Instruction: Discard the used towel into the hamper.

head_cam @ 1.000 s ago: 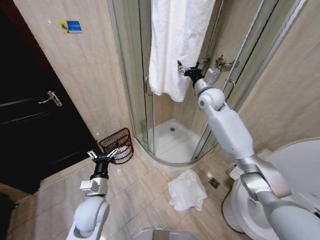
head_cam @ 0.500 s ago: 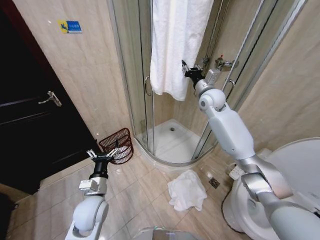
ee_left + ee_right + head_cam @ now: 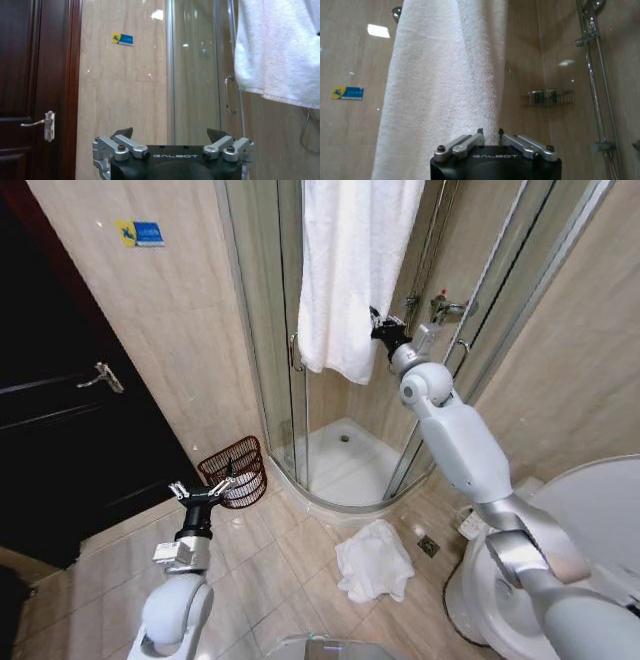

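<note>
A white towel [image 3: 350,270] hangs over the top of the glass shower enclosure and reaches down to about its door handle. My right gripper [image 3: 378,330] is raised to the towel's lower right edge. In the right wrist view its fingers [image 3: 480,132] are pinched on that edge of the towel [image 3: 445,82]. The hamper [image 3: 233,470], a dark red-brown wire basket, stands on the floor by the wall left of the shower. My left gripper [image 3: 200,488] is held well above the hamper's height, open and empty. It points at the wall in the left wrist view [image 3: 170,133].
A second white towel [image 3: 375,560] lies crumpled on the tiled floor before the shower tray. A toilet [image 3: 570,550] stands at the right. A dark wooden door [image 3: 70,400] with a lever handle is at the left. The shower's glass door [image 3: 265,330] stands between hamper and towel.
My right gripper's fingers, spread open a second ago, have moved in to the towel's edge and shut on it. The left arm has drifted slightly left.
</note>
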`<state>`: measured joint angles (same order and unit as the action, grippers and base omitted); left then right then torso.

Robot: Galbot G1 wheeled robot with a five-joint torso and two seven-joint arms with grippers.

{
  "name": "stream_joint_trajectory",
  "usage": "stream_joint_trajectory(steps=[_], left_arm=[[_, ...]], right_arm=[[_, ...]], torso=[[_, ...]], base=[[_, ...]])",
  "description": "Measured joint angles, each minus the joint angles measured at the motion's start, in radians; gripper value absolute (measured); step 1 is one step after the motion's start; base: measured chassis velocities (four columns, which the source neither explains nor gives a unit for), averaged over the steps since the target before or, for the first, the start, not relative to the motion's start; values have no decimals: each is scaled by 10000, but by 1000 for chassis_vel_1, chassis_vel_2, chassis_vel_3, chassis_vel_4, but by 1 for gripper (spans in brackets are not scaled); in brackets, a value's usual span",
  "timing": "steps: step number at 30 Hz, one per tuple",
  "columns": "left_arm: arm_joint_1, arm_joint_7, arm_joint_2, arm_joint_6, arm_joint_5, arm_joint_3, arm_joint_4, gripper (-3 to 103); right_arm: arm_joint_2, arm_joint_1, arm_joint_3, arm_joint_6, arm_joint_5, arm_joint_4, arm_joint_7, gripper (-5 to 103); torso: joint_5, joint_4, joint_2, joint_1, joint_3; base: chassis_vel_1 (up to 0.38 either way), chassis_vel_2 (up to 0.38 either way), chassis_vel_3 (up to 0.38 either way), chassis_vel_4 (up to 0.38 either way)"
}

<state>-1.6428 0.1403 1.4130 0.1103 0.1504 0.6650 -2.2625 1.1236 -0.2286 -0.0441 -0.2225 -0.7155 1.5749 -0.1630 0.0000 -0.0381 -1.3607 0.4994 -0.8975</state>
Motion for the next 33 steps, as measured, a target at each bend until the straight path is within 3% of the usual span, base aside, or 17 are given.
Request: stream_joint_trajectory(steps=[19, 33], left_arm=[[54, -155, -24, 165, 27, -90, 247, 100], [96, -263, -69, 281, 124, -103, 450, 100]], right_arm=[[-468, -3426, -807, 67, 155, 1570, 230, 3], [-91, -6649, -2113, 592, 1172, 2142, 878, 3]], torso=[[1, 0, 3, 0, -2], [3, 1, 3, 1, -2]], base=[[0, 0, 0, 0], [0, 0, 0, 0]])
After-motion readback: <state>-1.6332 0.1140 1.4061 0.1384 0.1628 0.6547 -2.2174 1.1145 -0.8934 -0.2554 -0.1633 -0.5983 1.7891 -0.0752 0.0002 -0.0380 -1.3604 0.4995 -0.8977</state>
